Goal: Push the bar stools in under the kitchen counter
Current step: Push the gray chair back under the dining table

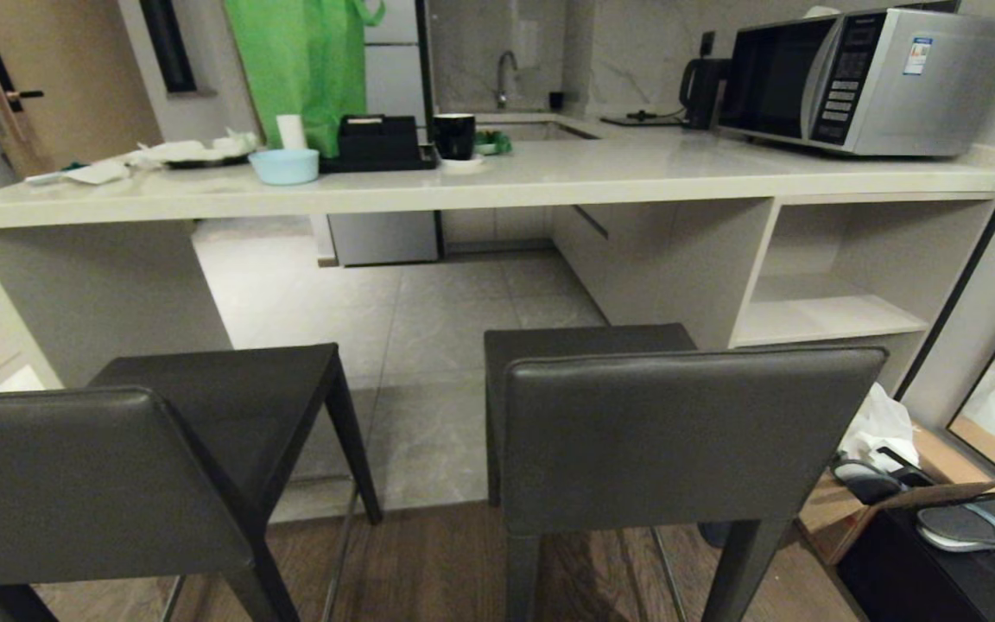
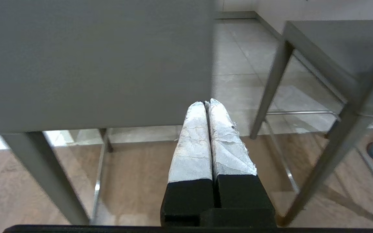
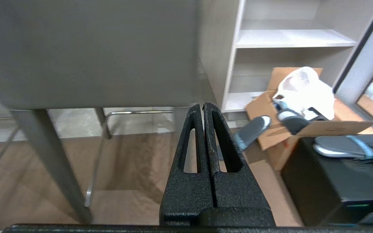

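Note:
Two dark grey bar stools stand before the kitchen counter (image 1: 497,177), backrests toward me. Both stools stand about square to the counter's open gap. Neither arm shows in the head view. In the left wrist view my left gripper (image 2: 207,103), its fingers wrapped in white tape, is shut and empty, just behind the left stool's backrest (image 2: 96,64); the right stool (image 2: 338,55) is beside it. My right gripper (image 3: 202,105) is shut and empty behind the right stool's backrest (image 3: 89,51).
On the counter sit a microwave (image 1: 860,78), kettle, black mug (image 1: 454,136), blue bowl (image 1: 284,165) and clutter. Open shelves (image 1: 843,276) fill the counter's right end. A cardboard box (image 3: 290,106) with a white bag, slippers and a black case (image 3: 342,181) crowd the floor at right.

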